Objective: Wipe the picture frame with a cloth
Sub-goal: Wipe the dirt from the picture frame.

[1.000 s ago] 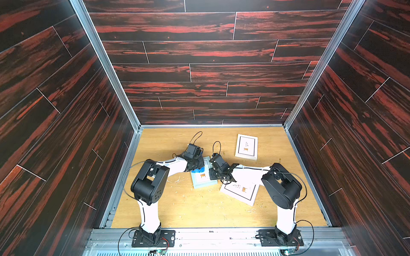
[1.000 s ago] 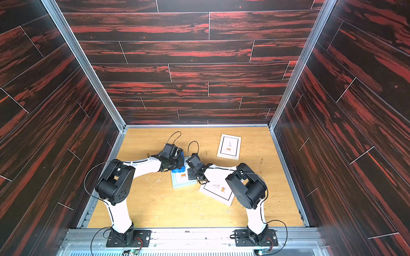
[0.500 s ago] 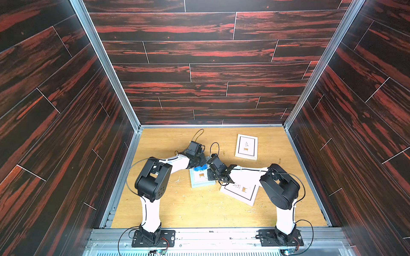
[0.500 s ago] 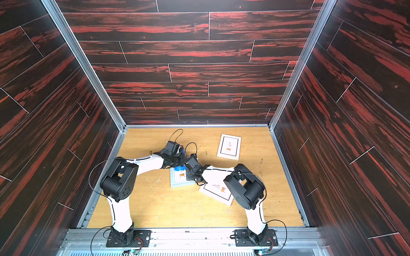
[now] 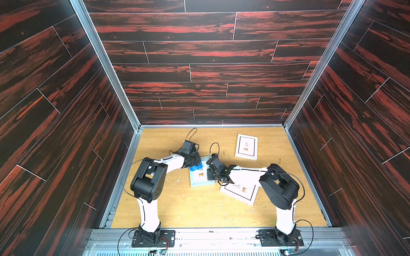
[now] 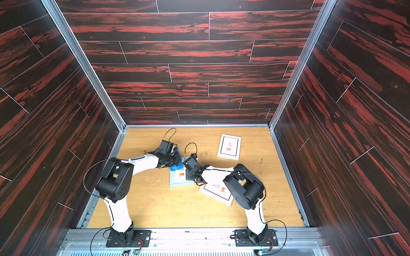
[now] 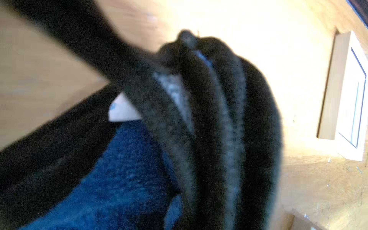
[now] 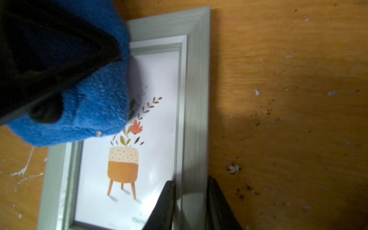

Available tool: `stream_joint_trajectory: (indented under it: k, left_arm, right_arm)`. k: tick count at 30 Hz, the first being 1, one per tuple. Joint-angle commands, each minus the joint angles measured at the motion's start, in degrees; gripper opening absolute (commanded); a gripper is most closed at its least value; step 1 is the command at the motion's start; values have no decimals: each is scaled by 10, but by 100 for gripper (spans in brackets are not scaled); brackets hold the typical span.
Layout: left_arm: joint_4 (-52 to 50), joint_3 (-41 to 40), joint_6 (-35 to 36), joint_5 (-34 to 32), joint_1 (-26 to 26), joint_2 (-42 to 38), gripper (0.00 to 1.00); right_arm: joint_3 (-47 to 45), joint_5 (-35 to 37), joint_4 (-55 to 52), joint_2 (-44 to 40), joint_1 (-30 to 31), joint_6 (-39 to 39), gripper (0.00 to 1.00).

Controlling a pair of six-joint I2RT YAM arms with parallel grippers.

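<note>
The picture frame [image 5: 200,177] [image 6: 180,177] is grey-green and lies flat mid-table, showing a potted-plant print [image 8: 123,163]. The blue cloth [image 5: 196,167] [image 6: 176,166] [image 8: 95,111] is bunched on the frame's far end, covering that part of the glass. My left gripper [image 5: 193,163] presses down on it, shut on the cloth; in the left wrist view, blue pile [image 7: 123,179] and black trim hide the jaws. My right gripper [image 8: 191,201] is shut on the picture frame's side rail, one finger [image 8: 165,203] on the glass side and the other on the outside.
A white picture frame [image 5: 246,146] [image 6: 229,146] lies at the back right. Another white frame [image 5: 240,191] [image 6: 218,190] lies partly under my right arm. The wooden table [image 5: 199,210] has scuffs and crumbs. Dark walls enclose three sides.
My left gripper has slid the cloth a little toward the frame's far left corner. The right gripper has kept its hold on the rail.
</note>
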Motion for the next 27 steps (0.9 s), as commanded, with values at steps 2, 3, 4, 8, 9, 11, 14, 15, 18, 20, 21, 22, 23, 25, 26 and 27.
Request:
stream_joint_trajectory:
  k: [2,3,4,8,9,11,14,15,18,20,21,22,23,25,26,27]
  left_arm:
    - [-26,13,-8,-26,-7,35,0]
    - [-30,4,1,-32,3,23,0]
    - [-30,-9,7,-35,15,12,0]
    - [-39,-29,22,-40,50,-12,0]
    - [-46,-20,27,-36,47,-9,0]
    - [-40,3,14,-23,25,7,0]
    - [-56,64,5,-26,-18,47,0]
    - [-62,80,3,-23,-26,58,0]
    - [-66,88,-4,-34,-25,61,0]
    - [-85,72,14,-55,-12,37,0]
    - [-101,67,24,-70,-8,23,0]
    - [-124,61,39,-94,-7,3,0]
    - [-154,58,59,-117,-8,-17,0]
    - [-194,47,74,-153,-13,-48,0]
    - [-209,41,74,-159,-15,-58,0]
    - [-225,31,74,-154,-19,-68,0]
  right_arm:
    - [-7,-12,-67,16,9,2,0]
    - [-8,-11,-68,16,8,3,0]
    - [-10,-10,-70,16,9,4,0]
    - [-12,-17,-63,16,9,6,0]
    - [-11,-19,-61,16,9,6,0]
    - [-7,-24,-59,17,9,4,0]
    - [-1,-22,-65,15,9,2,0]
    - [-1,-20,-66,14,9,3,0]
    - [-4,-9,-72,10,10,6,0]
    - [-10,0,-74,8,8,10,0]
    - [-13,1,-74,8,7,12,0]
    - [-15,1,-74,10,5,13,0]
    - [-16,-1,-74,12,3,16,0]
    - [-17,-3,-74,17,-1,18,0]
    - [-17,-4,-74,19,-2,18,0]
    - [-16,-4,-75,20,-4,19,0]
